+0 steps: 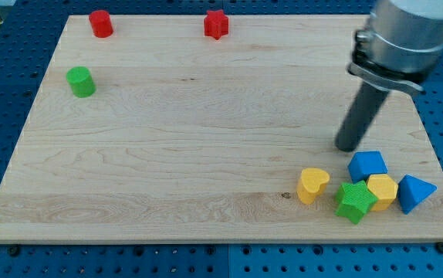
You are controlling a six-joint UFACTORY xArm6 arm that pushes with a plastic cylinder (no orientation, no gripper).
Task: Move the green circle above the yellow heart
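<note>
At the view's right, above the cluster of blocks, you see my tip moving low over the wooden desk, just above the blue block and up-right of the yellow heart, touching neither. The tool is a plain dark rod with nothing to open or close, and it grips nothing. Your green circle sits far off at the view's upper left, near the desk's left edge, well apart from the heart. Beside the heart you find a green star, a yellow hexagon-like block and a blue triangle, packed together. Along the top edge stand a red cylinder and a red star. No writing or labels can be read anywhere.
</note>
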